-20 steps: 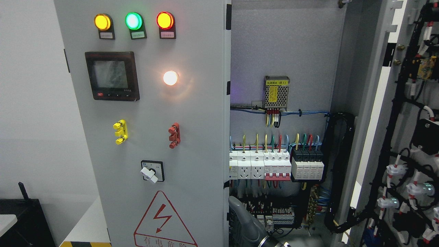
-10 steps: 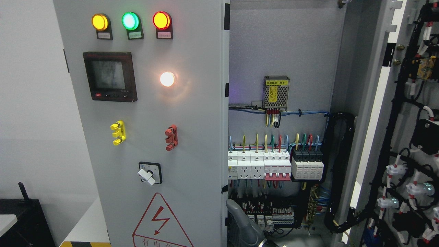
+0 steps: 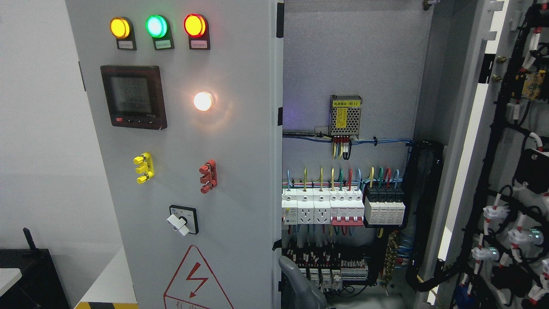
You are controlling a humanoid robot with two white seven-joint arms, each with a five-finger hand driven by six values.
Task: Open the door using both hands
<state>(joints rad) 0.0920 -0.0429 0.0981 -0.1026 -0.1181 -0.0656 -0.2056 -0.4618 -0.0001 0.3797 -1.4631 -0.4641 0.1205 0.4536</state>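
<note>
Grey hand [image 3: 298,283] pokes up at the bottom edge, just behind the left door's [image 3: 184,150] free edge; I can't tell which arm it belongs to, nor whether it grips anything. That door stands ajar, its lamps [image 3: 156,26] lit, meter [image 3: 134,96] beneath. Right door [image 3: 514,150] is swung wide, wiring on its inner face. Inside the cabinet [image 3: 356,51] I see a power supply [image 3: 345,115], a breaker row [image 3: 343,208], terminal blocks [image 3: 334,266] below.

A red triangular warning sign [image 3: 195,281] with a lightning bolt stands at six o'clock on the left door [image 3: 240,141], and the meshed power supply [image 3: 345,115] toward three o'clock bears a yellow label ending "(B1)".
</note>
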